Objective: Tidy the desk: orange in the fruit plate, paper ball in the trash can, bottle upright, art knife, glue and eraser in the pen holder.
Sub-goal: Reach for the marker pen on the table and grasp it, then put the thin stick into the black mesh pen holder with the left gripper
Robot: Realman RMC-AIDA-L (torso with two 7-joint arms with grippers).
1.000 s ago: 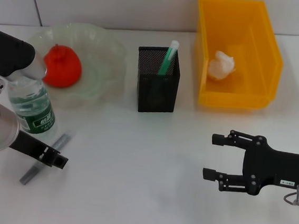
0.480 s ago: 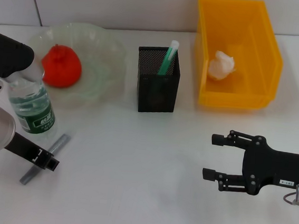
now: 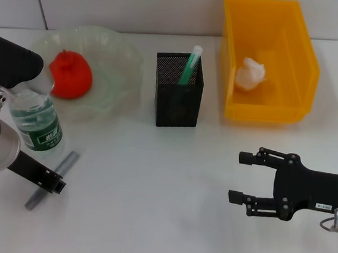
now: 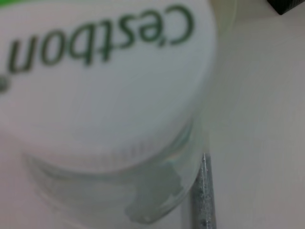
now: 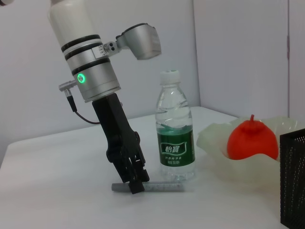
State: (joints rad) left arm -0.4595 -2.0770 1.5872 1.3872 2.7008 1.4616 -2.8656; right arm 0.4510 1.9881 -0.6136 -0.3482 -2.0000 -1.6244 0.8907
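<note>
Trash can (image 3: pixel 269 64): at 1 o'clock on the desk, with the paper ball (image 3: pixel 250 73) inside.
Fruit plate (image 3: pixel 117 74): at 11 o'clock, holding the orange (image 3: pixel 70 74).
Pen holder (image 3: pixel 178 90): at 12 o'clock, 1 green-and-white stick in it.
Bottle (image 3: pixel 36 114): upright at 9 o'clock.
Right gripper (image 3: pixel 245 177): idle at 4 o'clock, fingers spread, empty.
Left gripper (image 3: pixel 54 183): at 8 o'clock, over the grey art knife (image 3: pixel 52 179); it is holding still, apparently lining up a pick. Jaw state: cannot tell.
</note>
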